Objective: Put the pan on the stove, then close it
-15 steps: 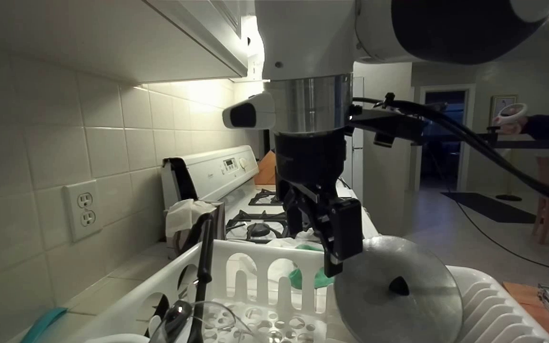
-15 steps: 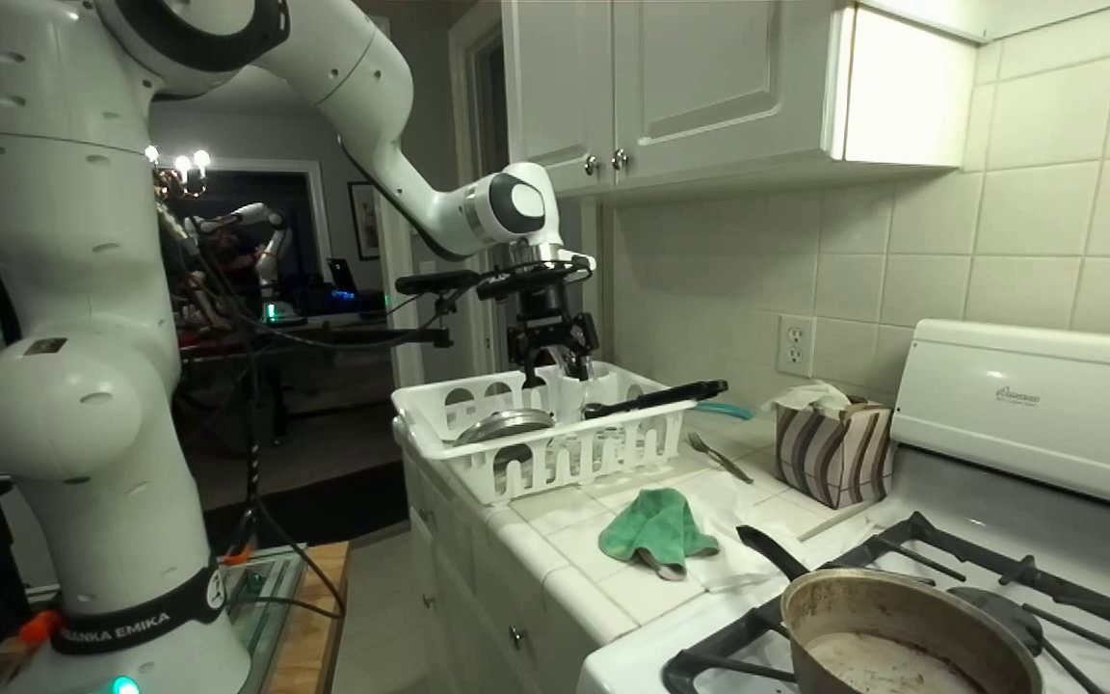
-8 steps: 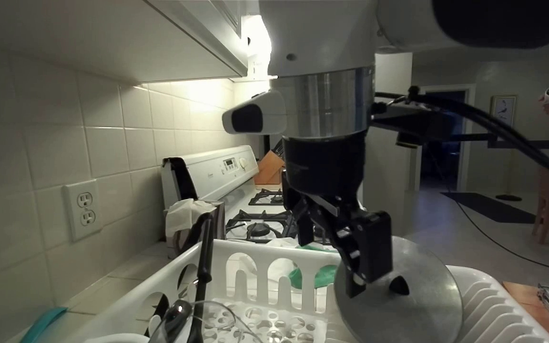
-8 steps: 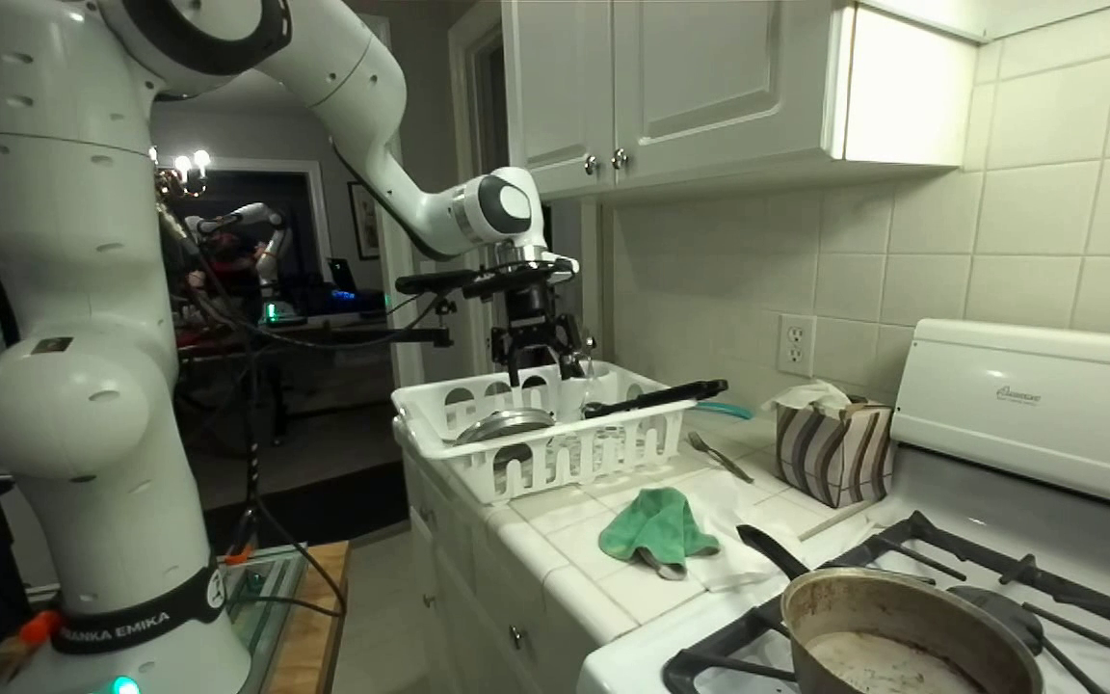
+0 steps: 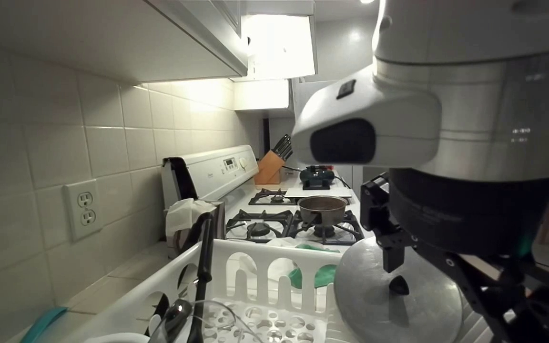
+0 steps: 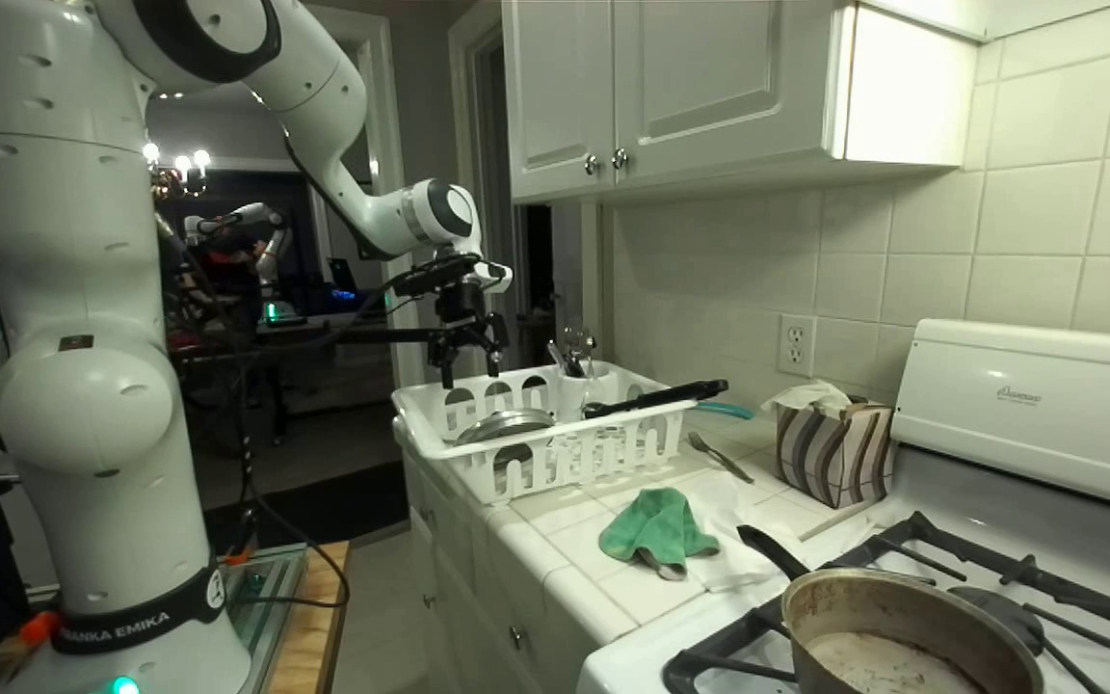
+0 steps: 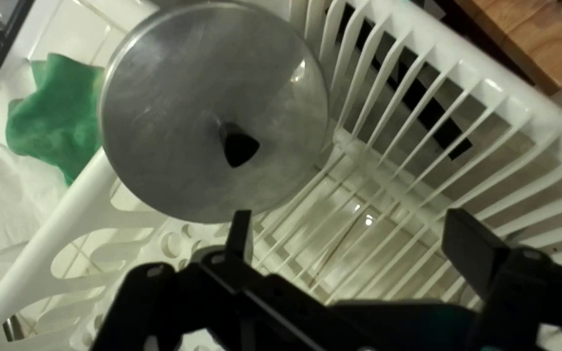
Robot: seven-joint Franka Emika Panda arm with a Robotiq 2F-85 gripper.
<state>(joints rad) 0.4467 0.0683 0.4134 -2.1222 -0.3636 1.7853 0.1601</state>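
The metal pan [image 6: 902, 627] sits on a grate of the white stove [image 6: 1046, 390], its black handle pointing toward the dish rack; in an exterior view the pan [image 5: 323, 209] shows at the back. A round silver lid [image 7: 203, 83] with a black knob [image 7: 239, 147] leans tilted in the rack, visible in both exterior views. My gripper [image 7: 348, 217] hangs above the rack, beside the lid, its jaws wide apart with only rack bars seen between them. In an exterior view the gripper [image 6: 471, 374] is over the rack's far left end, apart from the lid.
The white dish rack [image 5: 265, 248] also holds a black handle [image 6: 671, 396] jutting over its rim and a cutlery cup [image 6: 582, 390]. A green cloth [image 6: 656, 530], a fork [image 6: 721, 458] and a tissue box [image 6: 834, 448] lie between rack and stove. Cabinets [image 6: 709, 87] hang overhead.
My gripper has moved away from the cutlery cup toward the lid's side of the rack, uncovering the pan in an exterior view. Its jaws have stayed apart; lid and pan have not moved.
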